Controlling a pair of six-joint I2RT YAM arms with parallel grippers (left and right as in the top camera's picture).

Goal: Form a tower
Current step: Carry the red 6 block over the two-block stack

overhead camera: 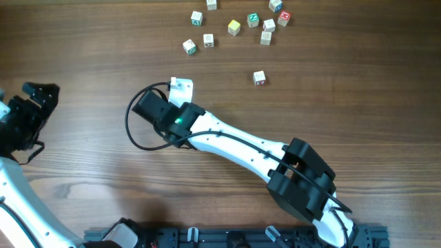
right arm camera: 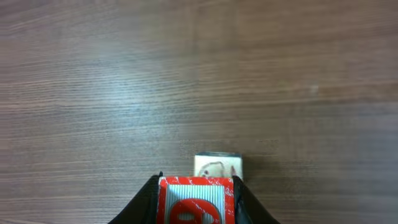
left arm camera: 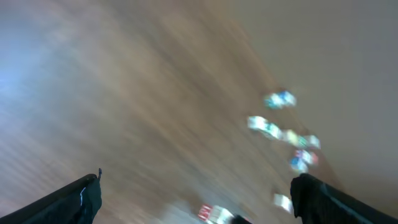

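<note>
My right gripper (right arm camera: 196,182) is shut on a small cube whose near face is white with a red border and a red character (right arm camera: 196,202). Just beyond and below it stands a pale wooden cube (right arm camera: 217,166) on the table. The held cube is still in the air, well above the lower one. From overhead the right gripper (overhead camera: 180,93) reaches left of centre, with a white bracket mounted on it. My left gripper (overhead camera: 38,103) hangs open at the far left, holding nothing. Its wrist view is badly blurred, with both fingers (left arm camera: 74,199) wide apart.
Several loose letter cubes (overhead camera: 234,26) lie scattered at the back right of the wooden table (overhead camera: 83,41). A single cube (overhead camera: 259,78) sits nearer, right of the gripper. A black cable (overhead camera: 131,131) loops left of the right wrist. The left wrist view shows the cubes (left arm camera: 280,99) only as smears.
</note>
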